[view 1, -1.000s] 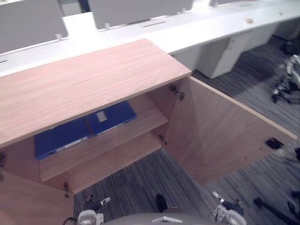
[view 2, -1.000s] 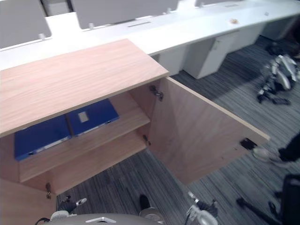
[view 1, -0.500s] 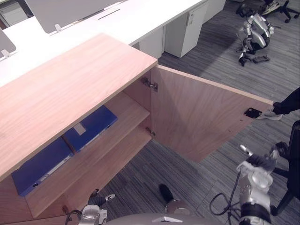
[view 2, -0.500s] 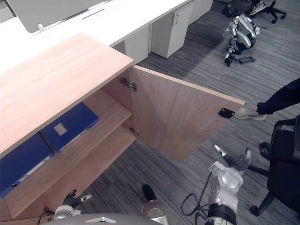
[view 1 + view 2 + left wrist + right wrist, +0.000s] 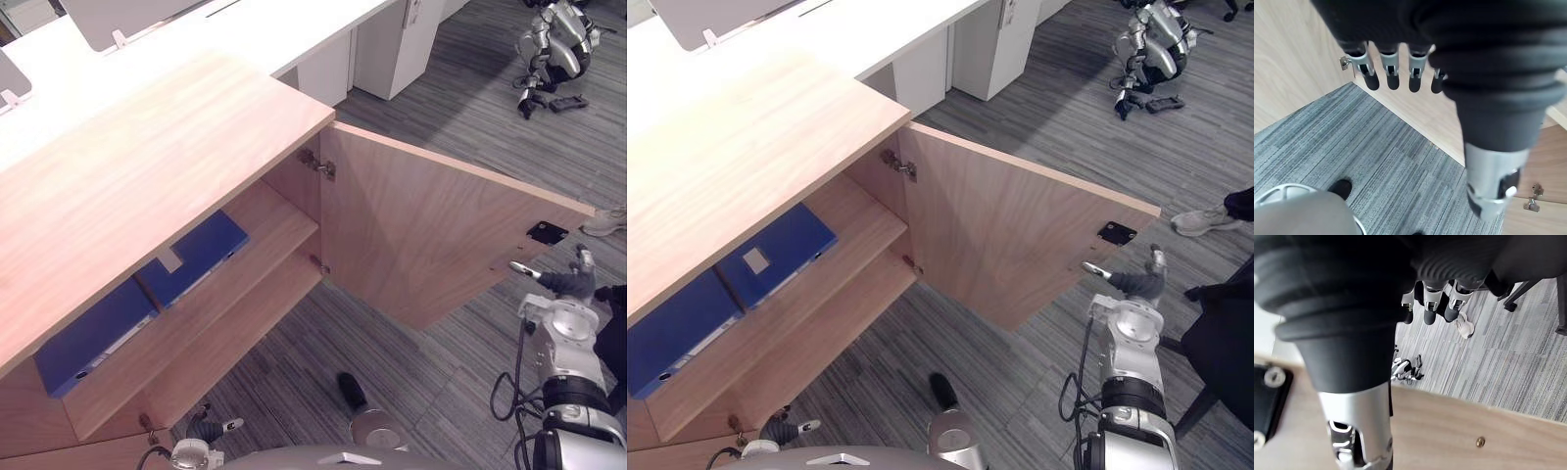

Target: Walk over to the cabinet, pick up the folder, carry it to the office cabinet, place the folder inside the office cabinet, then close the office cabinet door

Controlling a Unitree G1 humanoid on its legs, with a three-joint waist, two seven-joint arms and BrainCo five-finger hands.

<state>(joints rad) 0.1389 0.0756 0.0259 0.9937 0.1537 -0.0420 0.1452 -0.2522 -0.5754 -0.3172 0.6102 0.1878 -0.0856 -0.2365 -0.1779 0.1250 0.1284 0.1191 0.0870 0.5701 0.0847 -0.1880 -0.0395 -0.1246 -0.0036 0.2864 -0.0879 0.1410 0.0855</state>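
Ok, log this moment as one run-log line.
blue folders: two, on upper shelf | cabinet door: open | right hand: open, empty, near door's edge | left hand: open, empty

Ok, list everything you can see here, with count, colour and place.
cabinet: one, light wood, ahead, right door swung open
folders: two, blue, flat side by side on the upper shelf
desk: one, white, behind the cabinet
drawer unit: one, white, under the desk
other robot: one, silver, on the floor, far right
shoe: one, pale, a person's, right edge
left hand: open, low near the cabinet's base
right hand: open, near the door's free edge
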